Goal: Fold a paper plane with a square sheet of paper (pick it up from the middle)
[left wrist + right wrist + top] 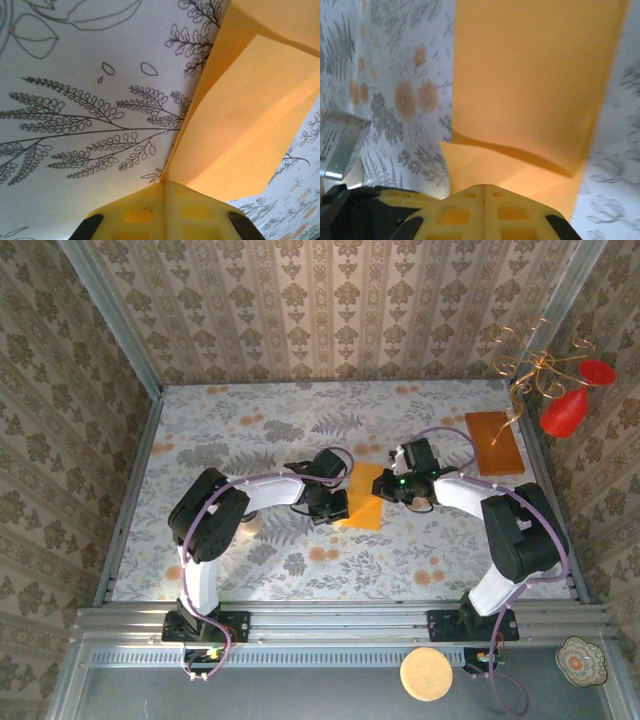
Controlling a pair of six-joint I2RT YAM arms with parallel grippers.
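Note:
The square sheet of paper [362, 498], bright orange-yellow, lies mid-table between my two grippers, partly folded. My left gripper [335, 505] is at its left edge. In the left wrist view the yellow fingers meet at the tip [164, 183], and the edge of the sheet [240, 125] runs straight into their seam, rising to the upper right with a crease across it. My right gripper [388, 485] is at the right edge. In the right wrist view its jaws are shut [484, 186] on a folded-over flap of the sheet [520, 75], with a shadow under the flap.
A darker brown-orange board [495, 443] lies at the back right, beside a red ornament on a wire stand [565, 410]. A round tan disc [427, 673] and a small dish [582, 658] sit below the front rail. Patterned walls close in the table.

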